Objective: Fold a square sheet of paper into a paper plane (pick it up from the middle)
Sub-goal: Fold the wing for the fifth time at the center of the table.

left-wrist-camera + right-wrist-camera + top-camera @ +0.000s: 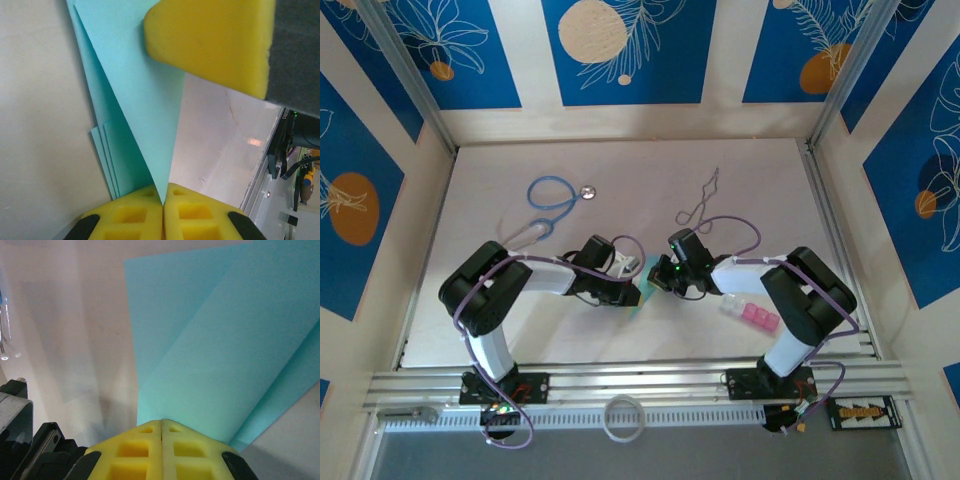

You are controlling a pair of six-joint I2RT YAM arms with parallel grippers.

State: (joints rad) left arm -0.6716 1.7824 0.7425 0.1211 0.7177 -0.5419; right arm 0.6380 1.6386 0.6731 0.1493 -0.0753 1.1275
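Observation:
The square sheet of paper is light turquoise-blue and partly folded, with several layered edges lying on the table. One flap stands up and narrows to a point. My left gripper is shut on that point, which runs into the seam between its yellow pads. My right gripper is shut, and its tips rest against the paper; nothing shows between its pads. In the left wrist view one of its yellow fingers lies on the paper's far end. From above, the two grippers meet over the paper.
A blue-tubed stethoscope lies at the back left, with a metal tool with finger loops at the back centre. Small pink and clear blocks sit beside the right arm. A white ring rests on the front rail.

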